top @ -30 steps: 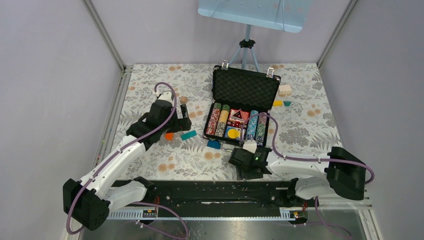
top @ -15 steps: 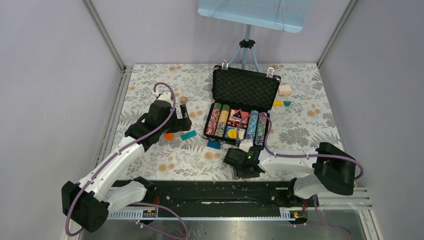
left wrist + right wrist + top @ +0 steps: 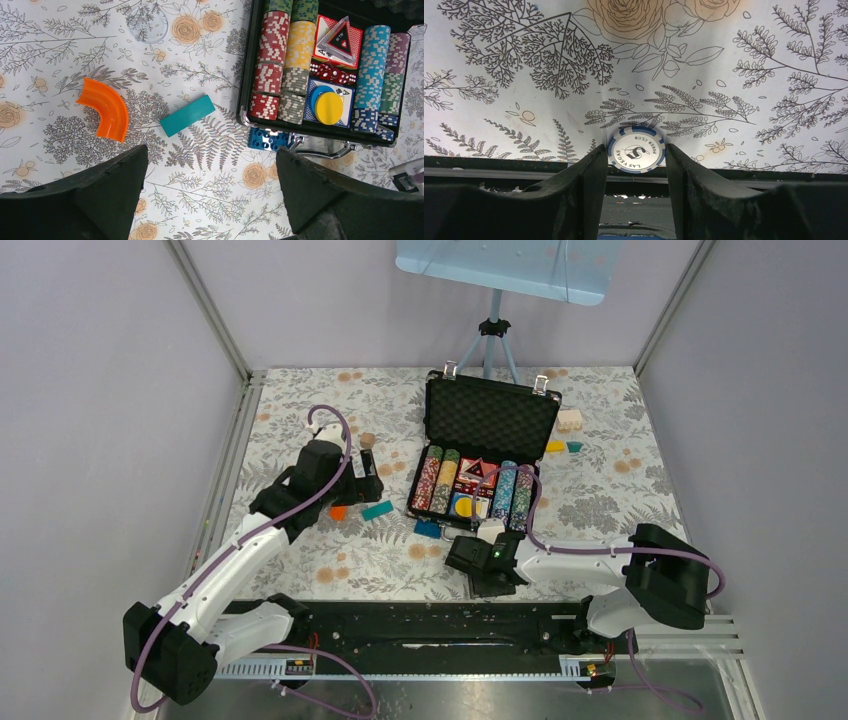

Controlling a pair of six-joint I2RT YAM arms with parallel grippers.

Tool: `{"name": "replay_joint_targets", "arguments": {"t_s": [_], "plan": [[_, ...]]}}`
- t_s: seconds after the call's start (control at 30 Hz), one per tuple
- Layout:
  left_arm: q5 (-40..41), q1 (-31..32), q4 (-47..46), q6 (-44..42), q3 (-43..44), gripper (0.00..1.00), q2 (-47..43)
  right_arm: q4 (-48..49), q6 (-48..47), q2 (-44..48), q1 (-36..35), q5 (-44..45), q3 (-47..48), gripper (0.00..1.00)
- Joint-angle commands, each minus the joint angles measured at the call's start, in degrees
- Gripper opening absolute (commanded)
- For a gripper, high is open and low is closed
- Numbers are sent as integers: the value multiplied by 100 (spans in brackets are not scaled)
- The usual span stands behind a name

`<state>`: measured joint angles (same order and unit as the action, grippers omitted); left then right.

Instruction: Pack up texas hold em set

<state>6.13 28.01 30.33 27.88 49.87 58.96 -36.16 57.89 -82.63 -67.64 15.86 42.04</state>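
Note:
The texas hold em set (image 3: 490, 420) is a black case lying open at mid table, foam lid tilted back. Rows of coloured chips (image 3: 272, 65), red dice (image 3: 335, 75) and a yellow disc (image 3: 328, 107) fill its tray (image 3: 246, 75). My left gripper (image 3: 211, 149) hangs open over bare cloth, left of and just nearer than the case, with nothing between its fingers. My right gripper (image 3: 636, 150) is low at the table's near edge (image 3: 488, 582). Its fingers touch both sides of a white and blue poker chip (image 3: 636, 149) lying flat on the cloth.
An orange curved piece (image 3: 105, 107), a teal brick (image 3: 187, 115) and a blue studded brick (image 3: 267, 140) lie left of and in front of the case. Small yellow and teal bricks (image 3: 565, 446) sit to its right. A tripod (image 3: 492, 340) stands behind. The black base rail (image 3: 524, 172) runs just in front of the chip.
The right arm has shifted slightly left along the near edge and its fingers have narrowed onto the chip. The left arm has stayed still and open.

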Motion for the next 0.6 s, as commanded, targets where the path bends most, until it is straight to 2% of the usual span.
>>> {"name": "replay_joint_targets", "arguments": {"t_s": [0.0,0.2,0.57], "plan": [[-120,-33,-174,-81,-12,99,-77,-294,132,-127,-57,131,-67,52],[-152,-52,-175,-81,-21,99,-69,-309,71,-121,-62,168,-12,41],[-177,-72,-185,-81,-18,99,-60,-234,-416,312,-57,657,398,41]]}}
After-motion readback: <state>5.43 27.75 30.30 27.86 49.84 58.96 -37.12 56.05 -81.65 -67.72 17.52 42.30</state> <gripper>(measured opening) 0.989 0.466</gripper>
